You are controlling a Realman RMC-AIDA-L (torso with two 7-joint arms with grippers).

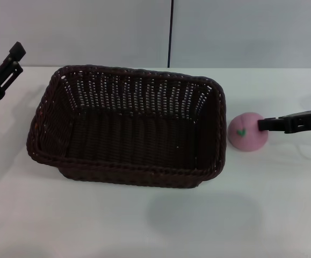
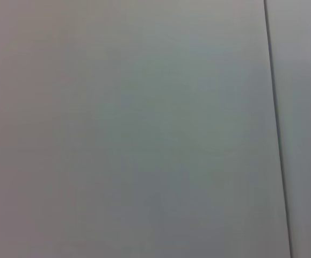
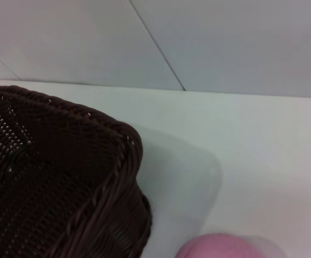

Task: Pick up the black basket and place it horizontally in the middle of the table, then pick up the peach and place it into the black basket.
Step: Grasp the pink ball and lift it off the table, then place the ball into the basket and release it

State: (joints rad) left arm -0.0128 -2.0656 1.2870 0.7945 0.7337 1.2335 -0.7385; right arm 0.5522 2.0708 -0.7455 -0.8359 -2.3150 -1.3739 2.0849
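The black basket (image 1: 128,126) stands upright and lengthwise across the middle of the white table (image 1: 144,220), and it is empty. Its corner also shows in the right wrist view (image 3: 64,177). The pink peach (image 1: 245,133) lies on the table just right of the basket, green leaf mark facing me. Its top shows in the right wrist view (image 3: 225,247). My right gripper (image 1: 264,124) reaches in from the right, its tip against the peach's right side. My left gripper (image 1: 2,47) is open and empty, raised at the far left, clear of the basket.
A grey wall with a dark vertical seam (image 1: 171,32) rises behind the table. The left wrist view shows only this wall and seam (image 2: 276,129). Bare tabletop lies in front of the basket and around the peach.
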